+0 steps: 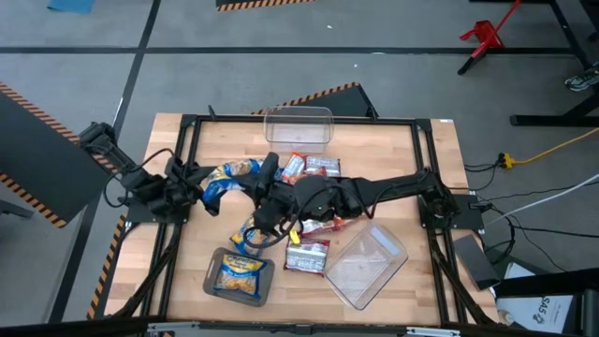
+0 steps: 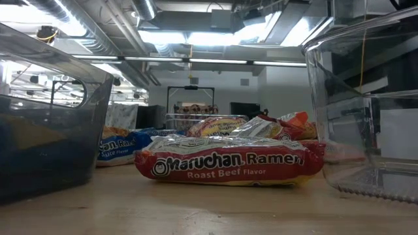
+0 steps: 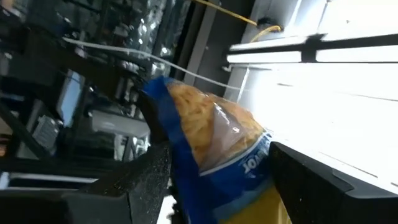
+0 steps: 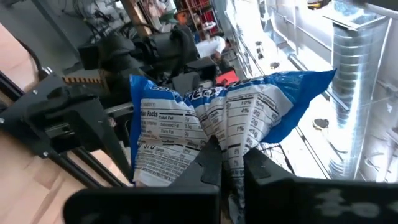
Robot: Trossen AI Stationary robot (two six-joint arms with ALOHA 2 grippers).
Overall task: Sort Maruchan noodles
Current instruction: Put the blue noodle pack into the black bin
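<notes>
Grey plastic forms the tray (image 1: 211, 282) nearest you on the desk (image 1: 393, 159), at the front left, and it holds one blue-and-yellow packet (image 1: 238, 275). Just right of it you have a red-and-white packet (image 1: 308, 256) lying flat on the wood; the low view reads it as Roast Beef Flavor. Beside that stands a clear tub (image 1: 367, 267), tilted on a corner relative to the desk edge, with nothing visible inside it.

Further in, toward the middle, your right gripper (image 1: 269, 178) has its jaws clenched on the crimped edge of a blue packet (image 1: 229, 181), lifted off the desk. Your left gripper (image 1: 190, 184) has the same packet between its widely spread jaws; its wrist view shows the packet filling the gap between the two fingers (image 3: 146, 180). Another blue-and-yellow packet (image 1: 249, 235) lies below the right arm, with more packets partly hidden under it.

Beyond the arms, you can see two red-and-white packets (image 1: 310, 167) lying side by side. Farthest back sits a second clear tub (image 1: 299, 125), which looks empty.
</notes>
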